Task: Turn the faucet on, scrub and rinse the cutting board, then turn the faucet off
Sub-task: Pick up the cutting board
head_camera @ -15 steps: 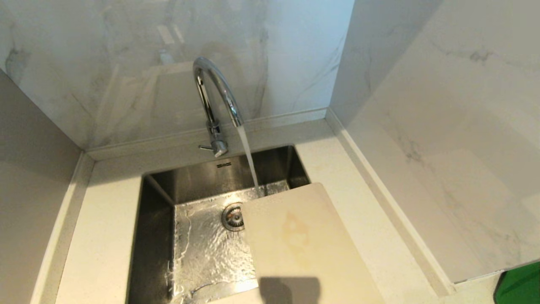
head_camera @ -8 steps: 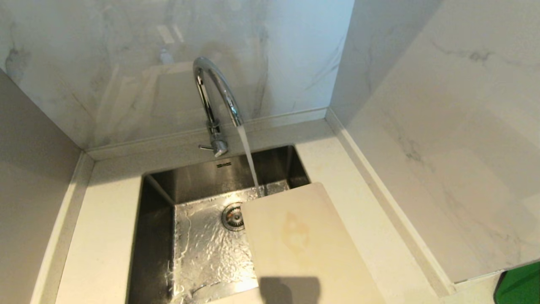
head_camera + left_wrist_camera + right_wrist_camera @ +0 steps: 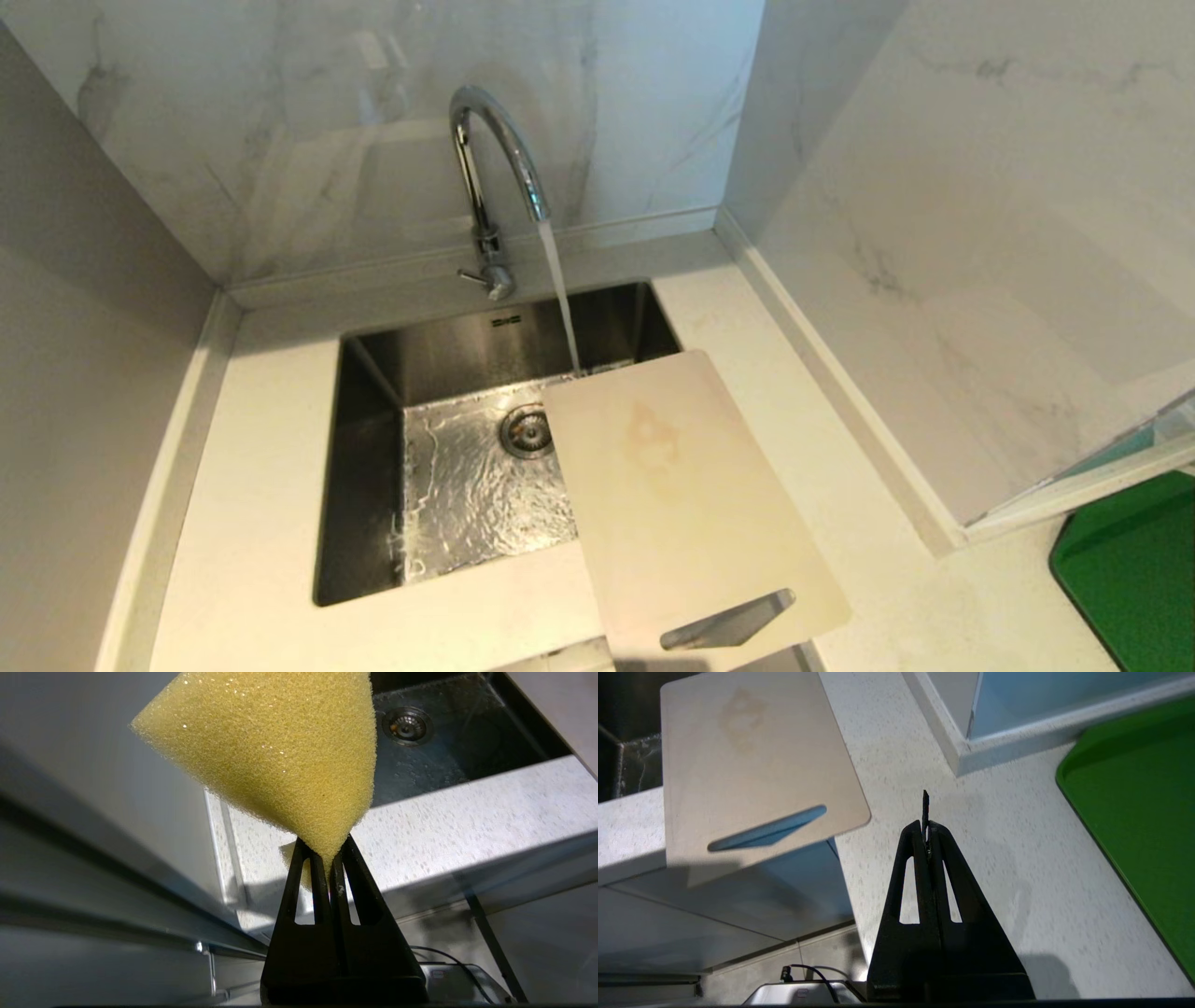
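A pale speckled counter [image 3: 252, 523] wraps a steel sink [image 3: 373, 448] set into a corner of marble-look walls, with a green mat [image 3: 1134, 569] at the far right. The faucet [image 3: 495, 159] is running, its stream falling into the basin just past the far edge of the cutting board [image 3: 672, 485]. The board lies slanted across the sink's right rim, its far end over the basin and its slotted handle end overhanging the counter's front edge. The left tool [image 3: 329, 856] is clamped on a corner of a yellow sponge [image 3: 275, 751], held out in front of the counter. The right tool [image 3: 926, 833] is pressed together and empty, hanging above the counter just beside the board's handle end. The board looks thin, stiff and light, and probably slick once wet; the slot or the overhanging edge seems the surest place to grip, and it may slide under scrubbing unless steadied.
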